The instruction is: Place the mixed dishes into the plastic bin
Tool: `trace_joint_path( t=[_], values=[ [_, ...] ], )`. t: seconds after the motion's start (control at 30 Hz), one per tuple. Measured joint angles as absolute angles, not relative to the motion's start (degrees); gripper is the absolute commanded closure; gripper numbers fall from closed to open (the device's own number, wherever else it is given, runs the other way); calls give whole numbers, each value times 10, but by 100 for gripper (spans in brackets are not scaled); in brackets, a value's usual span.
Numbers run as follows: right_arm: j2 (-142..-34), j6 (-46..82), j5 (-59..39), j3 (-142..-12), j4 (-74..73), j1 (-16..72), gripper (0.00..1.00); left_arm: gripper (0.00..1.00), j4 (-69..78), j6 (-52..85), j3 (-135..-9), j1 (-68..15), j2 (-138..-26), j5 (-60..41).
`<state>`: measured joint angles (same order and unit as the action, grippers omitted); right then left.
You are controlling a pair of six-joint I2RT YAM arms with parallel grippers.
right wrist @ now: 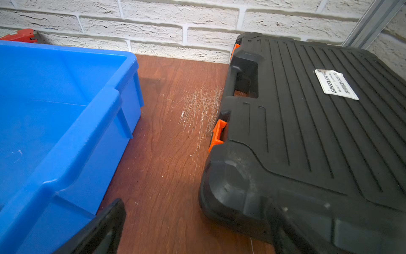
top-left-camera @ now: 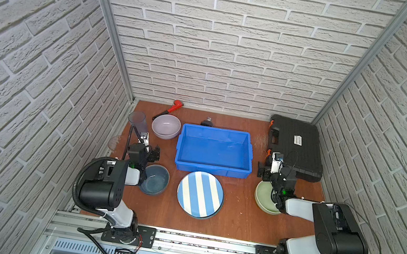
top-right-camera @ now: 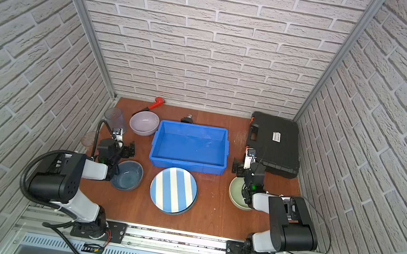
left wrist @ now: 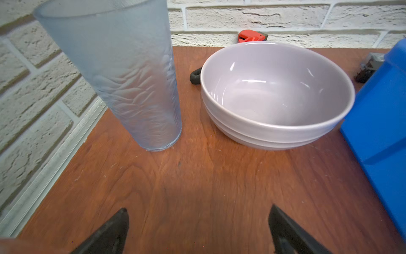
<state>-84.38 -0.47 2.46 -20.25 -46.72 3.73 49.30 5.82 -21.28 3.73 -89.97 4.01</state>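
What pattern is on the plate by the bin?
Plate: blue and white stripes, best in a top view.

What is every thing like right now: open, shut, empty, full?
Blue bin: empty.
Black case: shut.
Lilac bowl: upright, empty.
Dark blue bowl: upright, empty.
Pale green bowl: upright, partly hidden.
Tall tumbler: upright, empty.
Striped plate: flat.
Left tool: open, empty.
Right tool: open, empty.

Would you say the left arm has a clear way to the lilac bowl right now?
Probably yes: the left gripper is open and empty, with only bare table between it and the lilac bowl. The tumbler and the bin flank that path without blocking it.
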Motion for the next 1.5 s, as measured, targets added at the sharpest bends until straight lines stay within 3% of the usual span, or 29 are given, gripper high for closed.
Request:
trace_joint_path(
  t=[1.3, 1.5],
  values=[
    [-844, -5, 24, -203, -467, 37, 3, 2, 493, 61, -213, 37, -899, 43],
    [-841, -8, 16, -209, -439, 37, 3, 2, 470, 62, -213, 34, -846, 65]
  ],
)
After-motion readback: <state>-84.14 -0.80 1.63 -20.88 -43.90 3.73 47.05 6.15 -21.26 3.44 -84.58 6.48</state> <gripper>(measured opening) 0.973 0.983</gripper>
